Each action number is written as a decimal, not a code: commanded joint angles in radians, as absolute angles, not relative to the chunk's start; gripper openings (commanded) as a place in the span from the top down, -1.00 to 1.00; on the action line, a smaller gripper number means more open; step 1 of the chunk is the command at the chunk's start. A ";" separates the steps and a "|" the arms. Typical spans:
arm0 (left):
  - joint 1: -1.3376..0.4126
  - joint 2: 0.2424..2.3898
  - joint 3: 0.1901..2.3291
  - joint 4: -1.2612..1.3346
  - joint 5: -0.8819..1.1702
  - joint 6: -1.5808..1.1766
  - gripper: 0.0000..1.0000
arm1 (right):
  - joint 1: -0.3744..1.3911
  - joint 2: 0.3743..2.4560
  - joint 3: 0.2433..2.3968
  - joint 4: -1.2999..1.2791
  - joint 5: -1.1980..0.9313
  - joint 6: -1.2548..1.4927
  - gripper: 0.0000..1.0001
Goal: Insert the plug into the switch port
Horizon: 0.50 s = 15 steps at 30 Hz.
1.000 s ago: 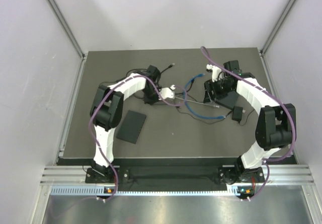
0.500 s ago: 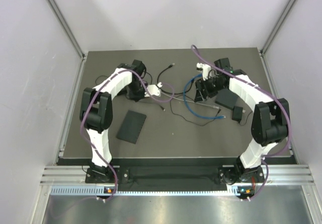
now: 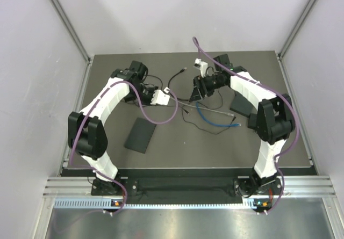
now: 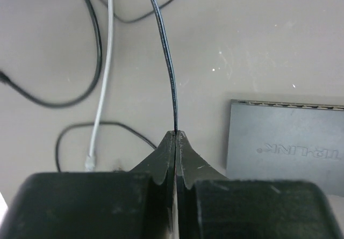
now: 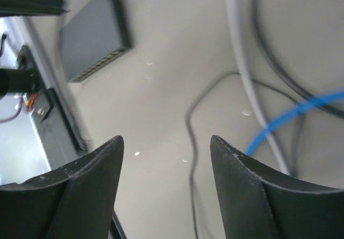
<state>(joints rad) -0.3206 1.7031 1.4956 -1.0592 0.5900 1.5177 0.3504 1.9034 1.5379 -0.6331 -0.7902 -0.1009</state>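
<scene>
The left gripper's jaws are pressed together on a thin black cable, which runs away from their tips across the bench. The right gripper's jaws stand apart above the bench with nothing between them. Nearest the arms' bases, the TP-Link switch lies flat on the bench's left half, apart from both grippers. Farther back, a blue cable and a grey cable cross mid-bench. The black cable's plug can be made out.
</scene>
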 commanded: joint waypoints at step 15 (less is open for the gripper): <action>-0.330 1.647 1.433 -1.048 0.709 1.779 1.00 | 0.526 1.971 1.612 -0.724 -0.953 -0.198 -0.19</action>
<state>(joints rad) -0.3256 1.6909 1.4403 -1.0550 0.6449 1.7306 0.4980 1.9518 1.5673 -0.6987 -0.9268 -0.1612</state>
